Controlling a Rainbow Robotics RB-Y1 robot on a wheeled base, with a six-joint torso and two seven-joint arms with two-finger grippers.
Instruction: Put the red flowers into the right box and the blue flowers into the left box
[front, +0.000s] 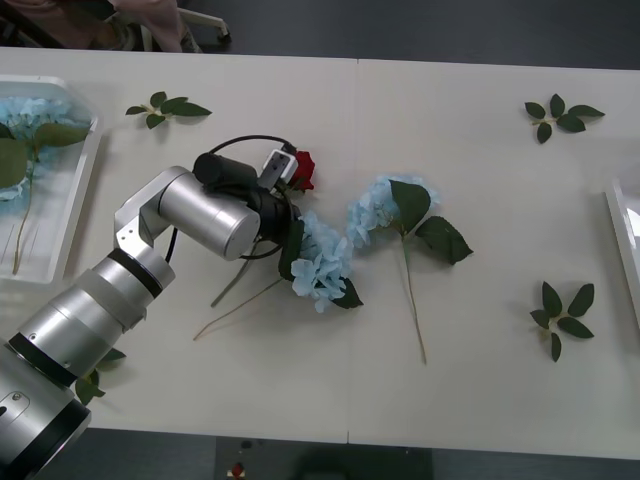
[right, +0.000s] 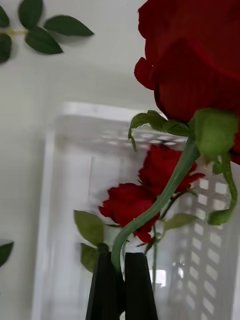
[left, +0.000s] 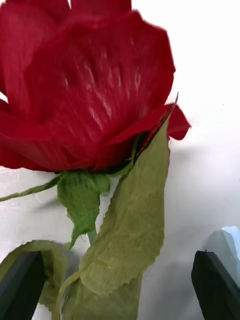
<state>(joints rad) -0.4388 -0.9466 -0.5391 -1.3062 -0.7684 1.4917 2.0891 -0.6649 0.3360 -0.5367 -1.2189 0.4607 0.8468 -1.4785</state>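
So the desk (front: 480, 400) is a plain off-white surface with a seam running front to back down its middle, and loose green leaf sprigs are scattered over it. There's one sprig near the far left (front: 166, 108), one at the far right corner (front: 559, 115), another on the right nearer the front (front: 563, 315), and a bit of one at the front left (front: 95, 385). Beyond the far edge the floor (front: 450, 30) is dark.

Red rose (left: 85, 90), blk fingers (left: 20, 285)
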